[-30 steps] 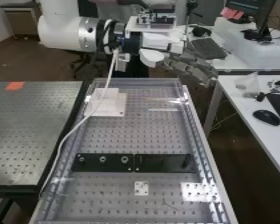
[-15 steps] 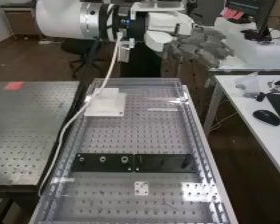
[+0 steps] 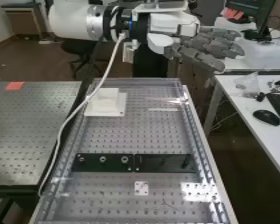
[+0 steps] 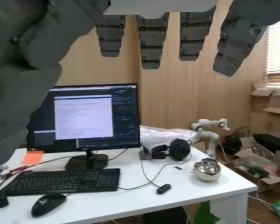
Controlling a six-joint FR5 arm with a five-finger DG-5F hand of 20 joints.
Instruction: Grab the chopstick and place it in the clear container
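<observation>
Chopstick position cannot be told. At the bench's near end, a small white plate (image 3: 142, 188) is set on the perforated surface (image 3: 142, 135), with two black plates (image 3: 164, 163) just beyond, laid end to end across it. Farther along, a white block (image 3: 107, 103) is seated on a flat base. All are left unmoved from the earlier frames. Past the far end, the hand (image 3: 170, 41) is held raised, fingers (image 3: 220, 46) released and extended, nothing seen gripped. Versus the first frame, the hand has been lifted and shifted toward the high view's right; the fingers, angled down then, are now nearer level. In the wrist view, a white desk (image 4: 190, 190) is faced, with a mouse (image 4: 49, 204), keyboard (image 4: 67, 181), shiny round pot (image 4: 207, 170) and headphones (image 4: 179, 150), monitor (image 4: 84, 117) behind the keyboard.
</observation>
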